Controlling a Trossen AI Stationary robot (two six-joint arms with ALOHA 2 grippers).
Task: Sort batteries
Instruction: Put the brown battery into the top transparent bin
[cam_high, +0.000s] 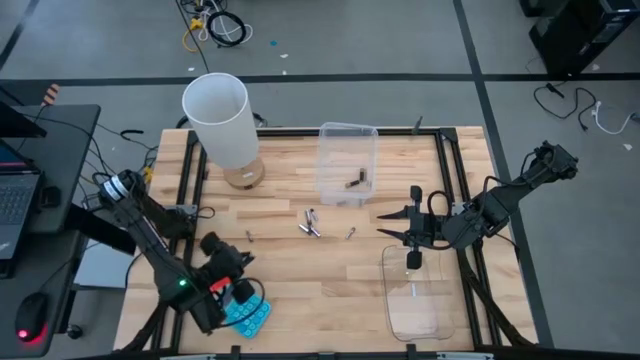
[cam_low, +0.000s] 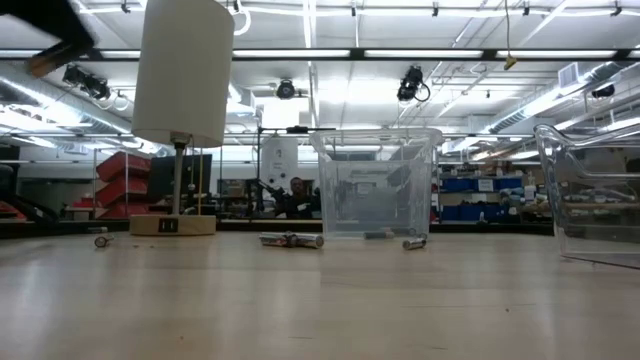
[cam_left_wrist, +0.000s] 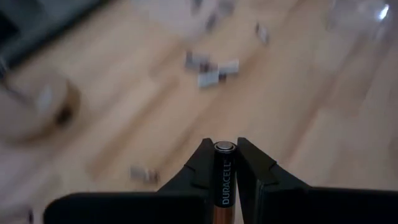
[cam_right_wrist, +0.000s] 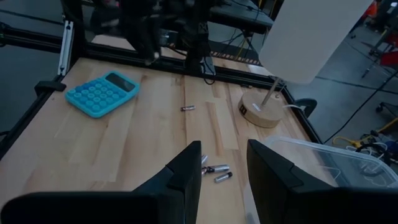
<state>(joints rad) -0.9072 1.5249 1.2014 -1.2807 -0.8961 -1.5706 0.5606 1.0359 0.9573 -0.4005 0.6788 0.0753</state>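
- Holding one battery (cam_left_wrist: 224, 180) upright between the fingers of my left gripper (cam_left_wrist: 225, 163), clamped on it; black wrap with "DURACELL" lettering, copper-coloured lower part, silver cap at the top end.
- My left gripper (cam_high: 240, 290) sits near the table's front left, over the blue calculator (cam_high: 248, 318).
- My right gripper (cam_right_wrist: 222, 168) hangs with fingers apart, nothing between them, by the near clear tub (cam_high: 420, 300).
- Loose batteries (cam_high: 310, 225) lie mid-table: a cluster of about three, one single (cam_high: 250, 236) to their left, one (cam_high: 351, 234) to their right. Dark and silvery ends; too small to read labels.
- Far clear tub (cam_high: 347, 160) holds at least one dark cell (cam_high: 354, 183); exact count unclear.
- Left wrist view is blurred beyond the held cell.
- Lamp (cam_high: 222, 125): one. Tubs: two.
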